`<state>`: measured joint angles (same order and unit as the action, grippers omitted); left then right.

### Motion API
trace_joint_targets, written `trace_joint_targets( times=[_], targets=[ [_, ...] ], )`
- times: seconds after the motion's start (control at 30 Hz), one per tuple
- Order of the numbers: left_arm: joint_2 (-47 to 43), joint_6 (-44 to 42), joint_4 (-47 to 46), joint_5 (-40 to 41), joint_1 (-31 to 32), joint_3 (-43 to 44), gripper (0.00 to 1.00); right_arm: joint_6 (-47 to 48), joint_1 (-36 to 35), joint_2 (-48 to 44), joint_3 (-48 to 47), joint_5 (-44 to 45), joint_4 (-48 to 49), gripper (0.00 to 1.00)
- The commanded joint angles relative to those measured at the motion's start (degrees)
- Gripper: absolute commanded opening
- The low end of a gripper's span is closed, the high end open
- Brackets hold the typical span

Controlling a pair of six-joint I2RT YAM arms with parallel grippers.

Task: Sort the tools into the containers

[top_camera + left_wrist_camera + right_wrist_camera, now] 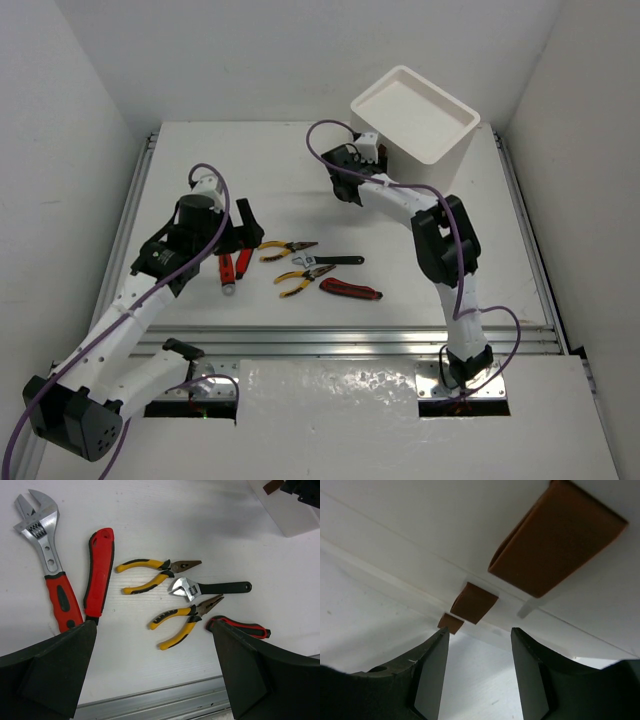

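Several tools lie in the middle of the table. The left wrist view shows a red-handled wrench, a red-and-black knife, two yellow-handled pliers, a black-handled wrench and a second knife. My left gripper is open and empty above them, at their left end. The white drawer unit stands at the far right. My right gripper is open and empty, close to the unit's front, just below its three dark red tabs. No screwdrivers show.
White walls close in the table on the left, back and right. A metal rail runs along the table's near edge. The drawer unit's tray top has nothing in it.
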<state>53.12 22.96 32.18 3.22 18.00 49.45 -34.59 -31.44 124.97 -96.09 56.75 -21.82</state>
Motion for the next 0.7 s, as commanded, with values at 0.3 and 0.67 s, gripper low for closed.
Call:
trace_joint_targets(
  times=[0.3,0.67],
  targets=[
    [-1.4,-1.3,-3.5,-5.1,-0.6,-0.7,1.0,-2.9,0.7,3.1,-5.1,4.9,7.7,0.51],
    [-1.3,-1.9,-4.1,-8.0,-0.6,-0.9,1.0,2.1,0.6,5.8,-8.2,9.4,11.4,0.32]
  ],
)
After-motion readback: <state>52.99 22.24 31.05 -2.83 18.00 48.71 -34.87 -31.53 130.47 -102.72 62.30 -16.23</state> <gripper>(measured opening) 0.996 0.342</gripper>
